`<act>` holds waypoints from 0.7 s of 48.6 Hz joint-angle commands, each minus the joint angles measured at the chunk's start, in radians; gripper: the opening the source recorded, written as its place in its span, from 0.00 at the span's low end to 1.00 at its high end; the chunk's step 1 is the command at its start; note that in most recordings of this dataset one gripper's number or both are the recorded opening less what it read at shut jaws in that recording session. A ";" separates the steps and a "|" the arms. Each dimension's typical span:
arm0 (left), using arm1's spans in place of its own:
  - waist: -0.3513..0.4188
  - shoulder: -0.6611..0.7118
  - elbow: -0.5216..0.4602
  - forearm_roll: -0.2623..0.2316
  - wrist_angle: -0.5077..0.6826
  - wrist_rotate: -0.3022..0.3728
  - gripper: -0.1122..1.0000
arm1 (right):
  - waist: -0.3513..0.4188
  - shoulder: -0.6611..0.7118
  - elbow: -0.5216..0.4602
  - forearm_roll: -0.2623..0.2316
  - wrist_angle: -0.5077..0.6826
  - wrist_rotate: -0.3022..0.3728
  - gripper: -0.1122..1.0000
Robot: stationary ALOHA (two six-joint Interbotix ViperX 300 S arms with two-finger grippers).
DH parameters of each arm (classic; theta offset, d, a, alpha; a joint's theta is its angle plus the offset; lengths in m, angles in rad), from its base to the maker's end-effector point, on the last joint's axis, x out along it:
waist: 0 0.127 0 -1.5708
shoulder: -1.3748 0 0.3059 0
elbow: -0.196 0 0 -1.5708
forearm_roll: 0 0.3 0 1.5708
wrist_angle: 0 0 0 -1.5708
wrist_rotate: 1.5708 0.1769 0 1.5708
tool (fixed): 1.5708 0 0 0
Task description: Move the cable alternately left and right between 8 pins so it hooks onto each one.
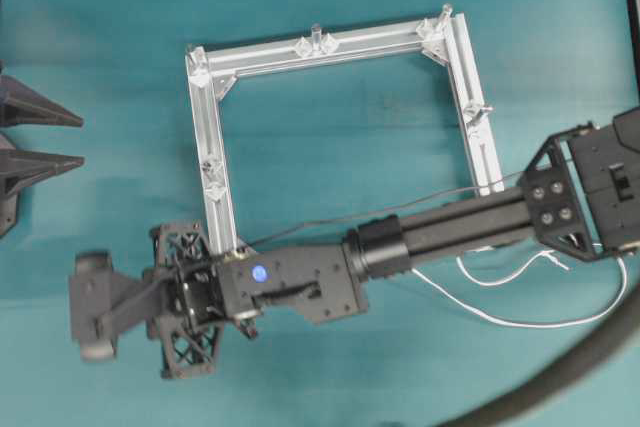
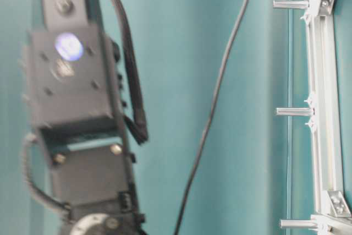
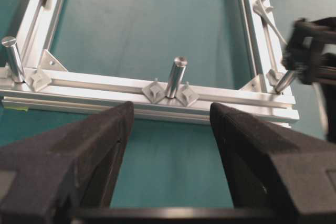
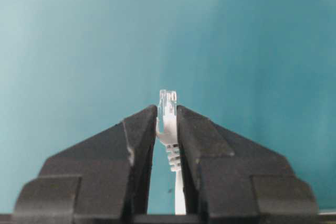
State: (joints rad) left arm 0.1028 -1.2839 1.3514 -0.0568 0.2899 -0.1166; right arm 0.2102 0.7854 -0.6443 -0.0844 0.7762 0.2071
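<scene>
While the right end effector [image 4: 167, 124] pinches the cable's plug [image 4: 167, 109] near the frame's corner [image 1: 232, 243], the left end effector [image 3: 170, 124] gapes apart by a pin [image 3: 176, 77].

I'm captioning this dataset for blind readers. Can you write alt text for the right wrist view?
The right claw is shut on the clear plug at the end of the white cable, which sticks out between its two black fingers. Behind it there is plain teal table.
</scene>
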 commanded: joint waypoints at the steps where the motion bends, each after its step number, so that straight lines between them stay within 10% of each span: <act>1: -0.002 0.006 -0.008 0.000 -0.009 0.000 0.68 | -0.015 -0.021 -0.031 0.000 -0.017 0.049 0.23; 18: -0.002 0.006 -0.008 0.002 -0.008 0.000 0.67 | -0.092 -0.038 0.002 -0.060 -0.038 0.314 0.23; 34: -0.003 0.006 -0.008 0.000 -0.009 0.000 0.67 | -0.158 -0.235 0.353 -0.103 -0.204 0.529 0.23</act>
State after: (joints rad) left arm 0.1028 -1.2839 1.3530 -0.0568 0.2899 -0.1166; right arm 0.0644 0.6550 -0.3605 -0.1764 0.6197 0.7010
